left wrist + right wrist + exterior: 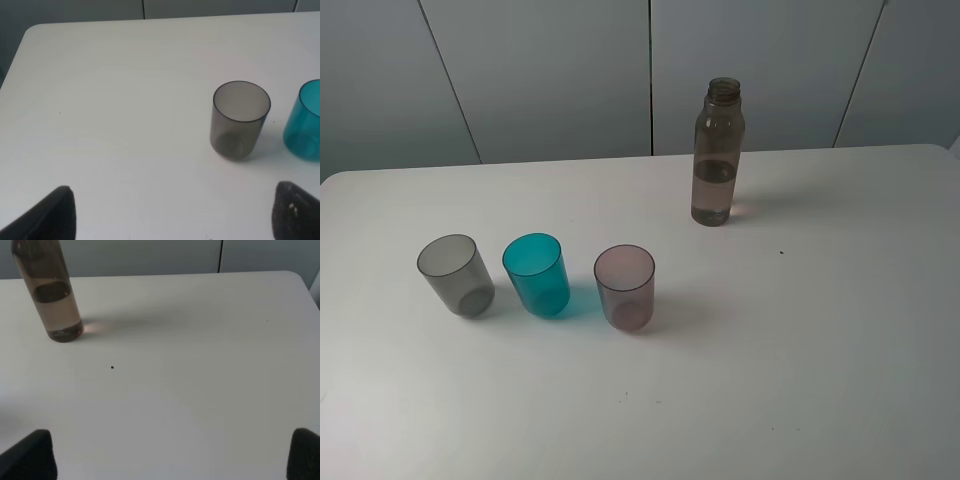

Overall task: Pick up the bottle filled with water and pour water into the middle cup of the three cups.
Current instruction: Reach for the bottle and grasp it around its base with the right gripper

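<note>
The smoky brown-grey bottle [717, 153] stands upright and uncapped at the back of the white table [820, 330], about half full of water; it also shows in the right wrist view [50, 292]. The three cups stand in a row at the front left: smoky grey [455, 275], teal-blue middle cup [536, 274], pinkish-mauve [625, 286]. The left wrist view shows the grey cup [240, 120] and the teal cup's edge [305, 120]. My left gripper [175, 215] is open and empty, short of the grey cup. My right gripper [170, 455] is open and empty, well short of the bottle. Neither arm shows in the exterior view.
A small dark speck [781, 252] lies on the table right of the bottle. Grey wall panels [550, 70] stand behind the table's back edge. The table's left corner [30, 30] shows in the left wrist view.
</note>
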Tool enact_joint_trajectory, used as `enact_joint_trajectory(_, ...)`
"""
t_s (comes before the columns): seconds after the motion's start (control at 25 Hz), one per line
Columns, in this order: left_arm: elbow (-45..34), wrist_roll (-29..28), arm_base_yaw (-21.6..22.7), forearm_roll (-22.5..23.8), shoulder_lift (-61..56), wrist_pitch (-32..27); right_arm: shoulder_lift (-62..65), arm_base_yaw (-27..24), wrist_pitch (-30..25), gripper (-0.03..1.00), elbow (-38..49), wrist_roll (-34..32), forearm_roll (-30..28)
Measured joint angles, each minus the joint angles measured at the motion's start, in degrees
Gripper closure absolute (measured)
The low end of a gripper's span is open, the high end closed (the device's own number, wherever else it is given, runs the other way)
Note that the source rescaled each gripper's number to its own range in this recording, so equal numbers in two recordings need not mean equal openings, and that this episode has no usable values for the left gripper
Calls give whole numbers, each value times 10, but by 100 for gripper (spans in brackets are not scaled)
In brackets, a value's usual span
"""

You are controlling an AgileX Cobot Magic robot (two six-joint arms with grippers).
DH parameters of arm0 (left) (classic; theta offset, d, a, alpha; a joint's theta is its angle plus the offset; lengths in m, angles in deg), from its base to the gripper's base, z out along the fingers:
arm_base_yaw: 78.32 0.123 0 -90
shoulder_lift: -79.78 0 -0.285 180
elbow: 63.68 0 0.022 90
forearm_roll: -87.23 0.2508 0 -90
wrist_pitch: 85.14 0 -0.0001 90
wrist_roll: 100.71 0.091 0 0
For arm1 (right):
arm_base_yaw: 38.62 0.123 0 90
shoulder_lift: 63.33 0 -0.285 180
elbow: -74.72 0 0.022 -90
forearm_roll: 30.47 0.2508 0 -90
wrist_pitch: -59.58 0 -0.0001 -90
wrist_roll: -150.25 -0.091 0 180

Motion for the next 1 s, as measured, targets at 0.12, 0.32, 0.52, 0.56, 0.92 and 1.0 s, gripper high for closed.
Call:
enact_joint_trajectory(0.12,0,0,0,0,0,0,0,0,0,-3,0,0,0)
enact_joint_trajectory(0.32,0,0,0,0,0,0,0,0,0,-3,0,0,0)
enact_joint_trajectory(0.52,0,0,0,0,0,0,0,0,0,-3,0,0,0)
enact_joint_trajectory(0.56,0,0,0,0,0,0,0,0,0,-3,0,0,0)
enact_joint_trajectory(0.92,0,0,0,0,0,0,0,0,0,-3,0,0,0)
enact_joint_trajectory(1.0,0,0,0,0,0,0,0,0,0,-3,0,0,0)
